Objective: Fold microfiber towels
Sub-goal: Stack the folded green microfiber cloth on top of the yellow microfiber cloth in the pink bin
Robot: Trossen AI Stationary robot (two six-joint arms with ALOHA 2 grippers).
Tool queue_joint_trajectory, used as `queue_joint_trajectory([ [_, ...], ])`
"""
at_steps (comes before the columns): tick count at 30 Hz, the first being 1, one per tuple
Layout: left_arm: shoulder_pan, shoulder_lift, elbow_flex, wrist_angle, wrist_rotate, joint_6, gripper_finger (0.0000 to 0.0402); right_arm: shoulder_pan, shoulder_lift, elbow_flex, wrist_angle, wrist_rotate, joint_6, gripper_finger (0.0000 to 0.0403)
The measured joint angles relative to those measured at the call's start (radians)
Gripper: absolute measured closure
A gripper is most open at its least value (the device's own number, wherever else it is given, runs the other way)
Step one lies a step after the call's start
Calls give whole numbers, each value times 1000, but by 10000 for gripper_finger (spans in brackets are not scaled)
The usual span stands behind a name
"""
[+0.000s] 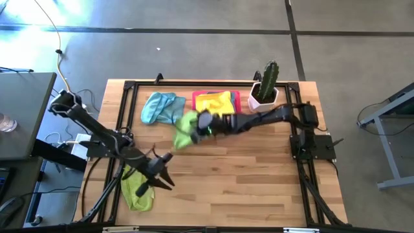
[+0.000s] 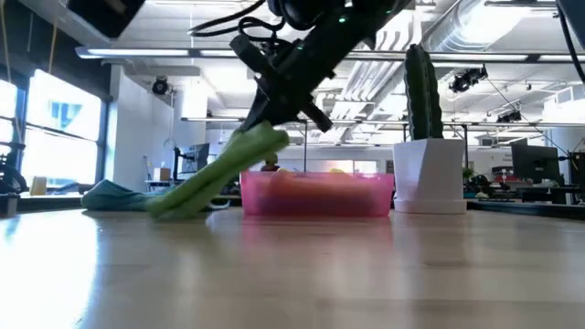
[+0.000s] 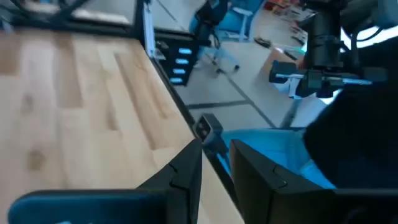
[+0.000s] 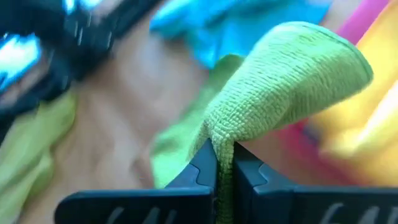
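Observation:
My right gripper is over the table's middle, shut on a lime green microfiber towel that trails slanting down from it. A second lime green towel lies crumpled near the front left corner. My left gripper hovers just to that towel's right, its fingers a little apart with nothing between them. A light blue towel lies bunched at the far left. A yellow towel rests in the pink tray. My right gripper pinches a bunched fold of the lime green towel between its two fingertips. The fingers slant down, coming from the table's right side. The towel bulges beyond the fingers and hangs below them, with its lower end on the table.
A cactus in a white pot stands at the far right beside the pink tray. Black frame rails run along the table's edges. Bare wood spreads across the middle and near right.

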Motion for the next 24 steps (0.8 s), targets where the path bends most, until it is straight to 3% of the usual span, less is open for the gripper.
queue_joint_trajectory([
  [6,-43,-123,0,-100,-139,36,328,-142,-2,65,-10,4,-52,402],
  [11,-73,-167,0,-169,-230,36,328,-220,-3,78,-163,-1,-43,403],
  [15,-90,-168,0,-203,-249,36,328,-241,-3,84,-319,2,-30,403],
  [24,-91,-167,0,-225,-258,28,328,-243,-3,160,-610,147,-12,403],
])
